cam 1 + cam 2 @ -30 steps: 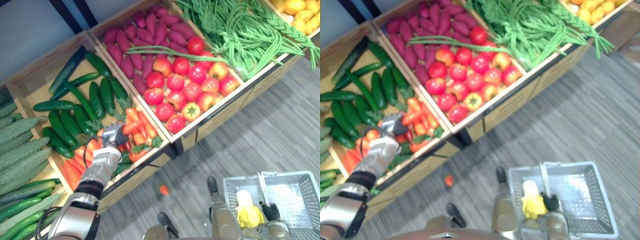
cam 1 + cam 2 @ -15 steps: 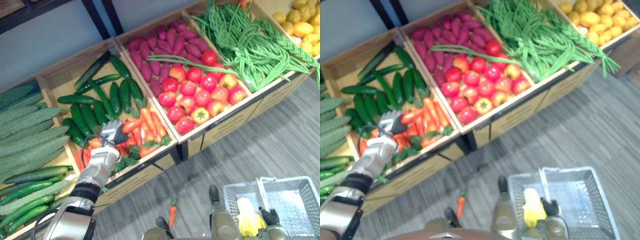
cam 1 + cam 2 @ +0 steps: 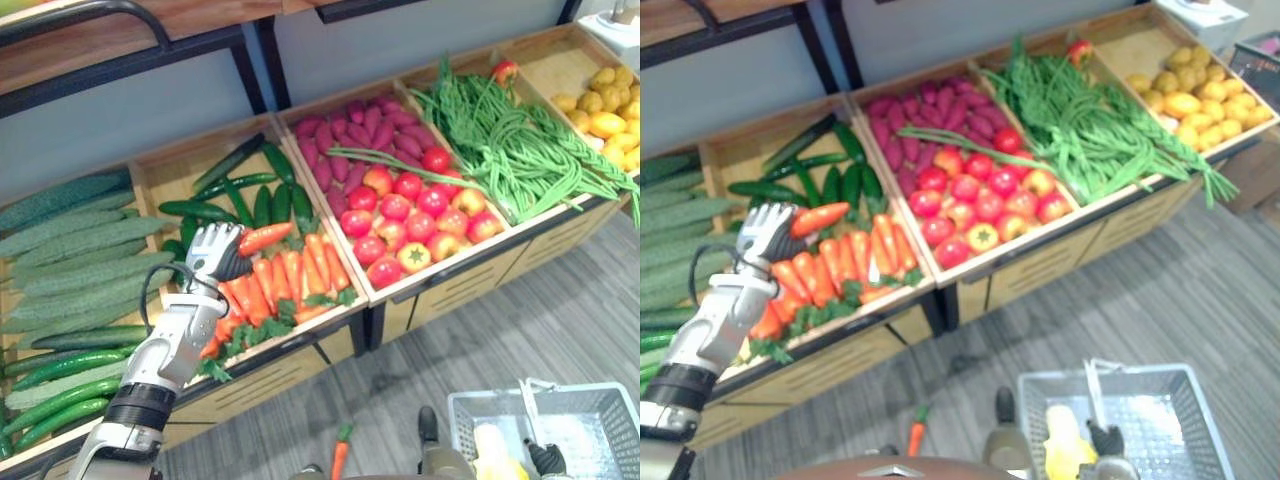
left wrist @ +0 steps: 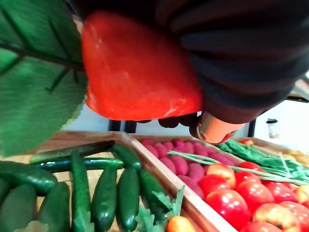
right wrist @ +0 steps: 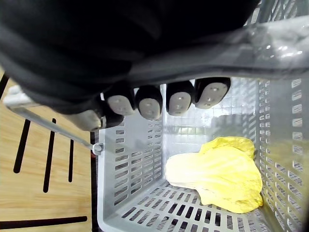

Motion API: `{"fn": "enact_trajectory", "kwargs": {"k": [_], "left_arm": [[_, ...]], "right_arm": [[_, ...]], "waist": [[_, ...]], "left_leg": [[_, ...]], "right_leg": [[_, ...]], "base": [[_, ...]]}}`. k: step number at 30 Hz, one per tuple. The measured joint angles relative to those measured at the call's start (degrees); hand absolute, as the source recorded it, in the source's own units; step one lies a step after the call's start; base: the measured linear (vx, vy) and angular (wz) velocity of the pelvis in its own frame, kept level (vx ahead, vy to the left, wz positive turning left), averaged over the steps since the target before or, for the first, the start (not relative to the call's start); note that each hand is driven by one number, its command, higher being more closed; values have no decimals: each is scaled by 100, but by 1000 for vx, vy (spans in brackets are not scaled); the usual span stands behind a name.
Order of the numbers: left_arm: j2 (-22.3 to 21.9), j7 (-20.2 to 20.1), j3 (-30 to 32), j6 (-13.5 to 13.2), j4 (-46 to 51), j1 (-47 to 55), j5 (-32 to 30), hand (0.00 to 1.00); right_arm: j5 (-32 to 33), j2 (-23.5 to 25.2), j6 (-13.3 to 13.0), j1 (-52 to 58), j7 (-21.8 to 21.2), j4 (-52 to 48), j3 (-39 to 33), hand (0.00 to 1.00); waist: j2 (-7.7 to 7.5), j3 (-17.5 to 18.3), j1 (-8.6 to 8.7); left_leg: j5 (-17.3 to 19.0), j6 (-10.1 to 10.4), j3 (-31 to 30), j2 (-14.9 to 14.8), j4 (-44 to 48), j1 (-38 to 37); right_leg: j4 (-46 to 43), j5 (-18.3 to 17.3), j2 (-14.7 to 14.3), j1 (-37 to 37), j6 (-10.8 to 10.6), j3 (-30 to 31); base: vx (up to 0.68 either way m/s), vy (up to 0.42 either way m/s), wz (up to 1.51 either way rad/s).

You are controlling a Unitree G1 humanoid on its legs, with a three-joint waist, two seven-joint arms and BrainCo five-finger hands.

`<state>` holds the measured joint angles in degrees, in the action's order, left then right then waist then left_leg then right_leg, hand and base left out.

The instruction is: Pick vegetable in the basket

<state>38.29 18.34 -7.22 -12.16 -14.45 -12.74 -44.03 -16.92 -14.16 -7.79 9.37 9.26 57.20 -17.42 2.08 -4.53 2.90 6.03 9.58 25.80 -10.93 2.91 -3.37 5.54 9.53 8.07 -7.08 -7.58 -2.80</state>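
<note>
Several wooden crates [image 3: 262, 376] are holding dark green cucumbers [image 3: 262, 203], a pile of orange carrots [image 3: 290, 282] and red tomatoes [image 3: 415, 215], and one small carrot [image 3: 340, 455] is lying on the grey floor [image 3: 520, 320]. The left arm [image 3: 170, 350] is reaching up from the lower left, its left robot hand [image 3: 213, 252] curling round one orange carrot [image 3: 265, 238] held just above the pile. The right robot hand [image 5: 148, 102] is gripping the handle of the grey plastic mesh basket [image 5: 130, 193], where a pale yellow leafy cabbage [image 5: 217, 176] is lying.
</note>
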Motion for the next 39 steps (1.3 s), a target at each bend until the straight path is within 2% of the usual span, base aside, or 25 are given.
{"fn": "enact_trajectory", "kwargs": {"k": [7, 10, 12, 15, 19, 25, 27, 33, 39], "left_arm": [[301, -357, -629, -511, 606, 16, 242, 100], [314, -489, -963, -655, 829, 20, 351, 100], [321, -599, -1298, -778, 1008, -8, 562, 100], [325, -760, -1624, -906, 1233, -57, 581, 100], [397, -1049, -2250, -1097, 1411, -389, 863, 100], [445, -1334, -2877, -1171, 1417, -775, 1222, 100], [444, -1426, -3072, -1198, 1413, -836, 1261, 100], [240, -1555, -3579, -1248, 1407, -1103, 1456, 100], [150, -1687, -3984, -1283, 1424, -1223, 1526, 100]], "right_arm": [[-271, -549, 1, -222, -263, -68, -5, 100], [-575, -1011, -20, -414, -362, -408, 247, 100], [-738, -1360, -135, -593, -455, -696, 437, 100], [-810, -1602, -244, -613, -488, -1004, 690, 100], [-1225, -2092, -290, -822, -720, -1620, 1705, 100], [-1453, -2593, -348, -1030, -907, -2122, 2573, 100], [-1490, -2795, -430, -1300, -932, -2371, 2991, 100], [-1688, -3223, -701, -1931, -965, -2946, 3969, 100], [-1677, -3396, -935, -2372, -1098, -3504, 4570, 100]], "waist": [[-74, 139, -12], [-88, 149, -25], [-98, 146, -3], [-119, 143, -20], [-169, 135, -105], [-207, 144, -88], [-215, 147, -1], [-231, 147, 86], [-281, 143, 160]], "left_leg": [[3, -12, 176, 70, -90, -193], [71, 7, 574, 96, -79, -362], [146, 27, 912, 104, -59, -513], [282, 85, 1282, 35, 80, -703], [558, 232, 2121, -95, 370, -1023], [670, 352, 2715, -190, 444, -1339], [702, 394, 2904, -240, 489, -1430], [740, 422, 3274, -282, 579, -1574], [859, 498, 3655, -442, 881, -1731]], "right_leg": [[42, 35, 9, 48, -16, 207], [41, 119, -54, -48, -21, 606], [41, 168, -124, -103, -31, 921], [39, 169, -246, -103, -32, 1231], [-58, 191, -575, -222, -27, 1962], [-134, 237, -817, -282, -21, 2367], [-169, 236, -928, -296, -20, 2502], [-272, 229, -1114, -359, -11, 2771], [-383, 143, -1335, -369, 47, 3037]], "base": [[-12, -8, -12], [-43, -27, -69], [-55, -34, -73], [-56, -38, -71], [-92, -46, -95], [-37, -40, -53], [-30, -68, -38], [-38, -63, -28], [-42, -65, -30]]}}
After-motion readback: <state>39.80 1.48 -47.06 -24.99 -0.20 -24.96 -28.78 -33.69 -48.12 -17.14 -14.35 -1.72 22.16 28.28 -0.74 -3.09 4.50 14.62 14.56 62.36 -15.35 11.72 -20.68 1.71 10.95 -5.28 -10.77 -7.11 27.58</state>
